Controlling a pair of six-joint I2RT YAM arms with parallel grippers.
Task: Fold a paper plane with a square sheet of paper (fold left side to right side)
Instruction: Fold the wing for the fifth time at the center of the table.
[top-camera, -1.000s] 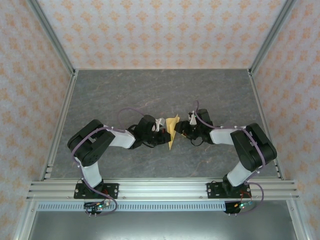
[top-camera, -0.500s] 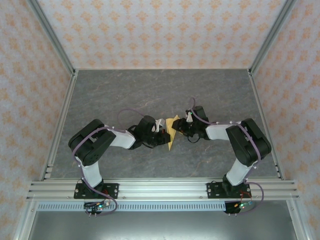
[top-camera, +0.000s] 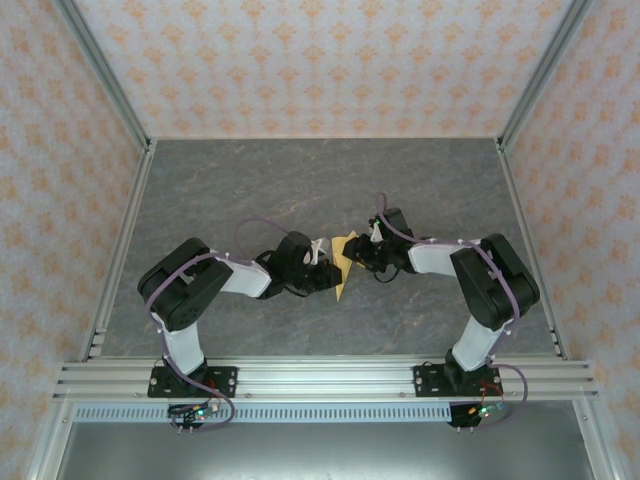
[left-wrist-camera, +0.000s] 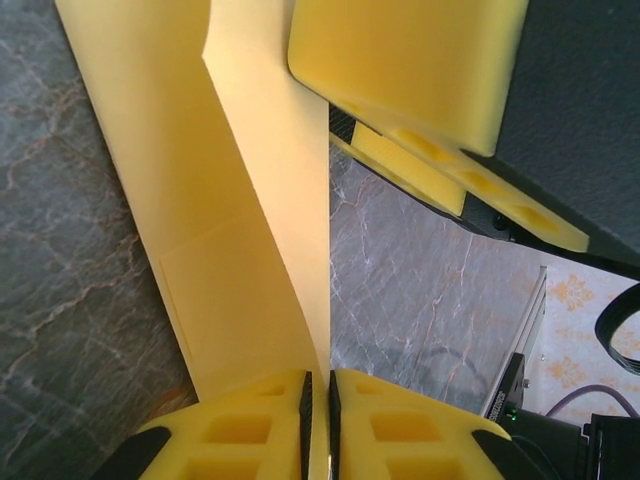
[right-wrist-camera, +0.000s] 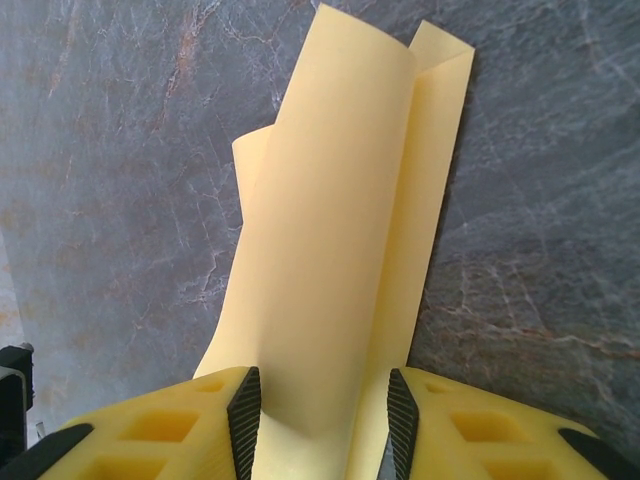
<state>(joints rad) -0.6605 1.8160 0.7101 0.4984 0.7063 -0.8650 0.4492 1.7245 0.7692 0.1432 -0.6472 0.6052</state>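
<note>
The square sheet of paper (top-camera: 344, 250) is a yellow, creased, pointed shape at the table's middle, between both grippers. My left gripper (top-camera: 327, 263) comes at it from the left. In the left wrist view its pads (left-wrist-camera: 320, 390) stand a sliver apart, shut on the edge of a raised flap of the paper (left-wrist-camera: 250, 280). My right gripper (top-camera: 361, 255) reaches in from the right. In the right wrist view its jaws (right-wrist-camera: 322, 405) are open, with a bulged fold of the paper (right-wrist-camera: 340, 230) lying between the two pads. A right finger (left-wrist-camera: 400, 60) shows above the flap.
The grey marbled table (top-camera: 300, 180) is walled by patterned panels on three sides. An aluminium rail (top-camera: 320, 378) carrying both arm bases runs along the near edge. Both forearms lie low over the table's middle.
The right arm has pushed its gripper left and slightly farther back, onto the paper's right side, and its jaws have narrowed. The left arm and the paper have barely moved.
</note>
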